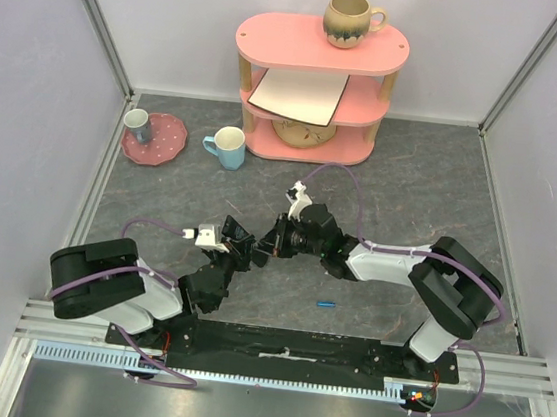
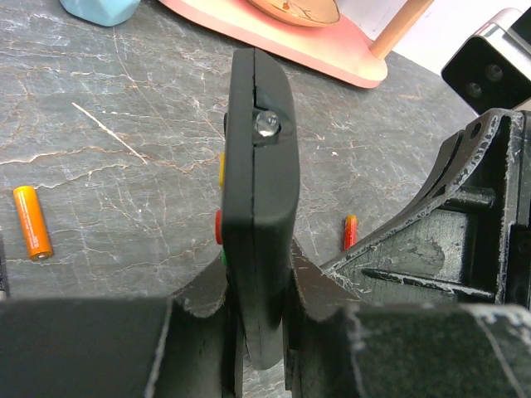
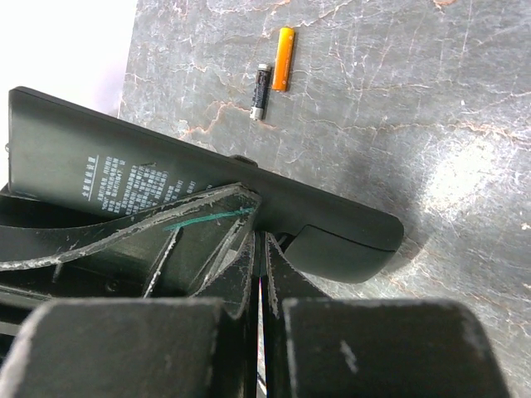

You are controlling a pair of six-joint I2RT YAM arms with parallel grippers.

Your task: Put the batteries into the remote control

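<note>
The black remote control (image 2: 257,182) stands edge-on in my left gripper (image 2: 257,282), which is shut on its lower end, above the table. My right gripper (image 3: 264,236) is shut, with its tips against the remote's back (image 3: 166,186) beside the rounded end cover. In the top view both grippers, left (image 1: 241,252) and right (image 1: 273,240), meet at the table's middle. One orange battery (image 2: 33,222) lies left of the remote and a red-orange one (image 2: 350,232) right of it. The right wrist view shows an orange battery (image 3: 284,46) beside a dark one (image 3: 260,91). A blue battery (image 1: 326,303) lies near the right arm.
A pink three-tier shelf (image 1: 318,42) stands at the back with a brown mug (image 1: 348,20) on top and a white board (image 1: 299,95) on its middle tier. A light blue mug (image 1: 227,147) and a pink plate (image 1: 165,145) holding a cup sit back left.
</note>
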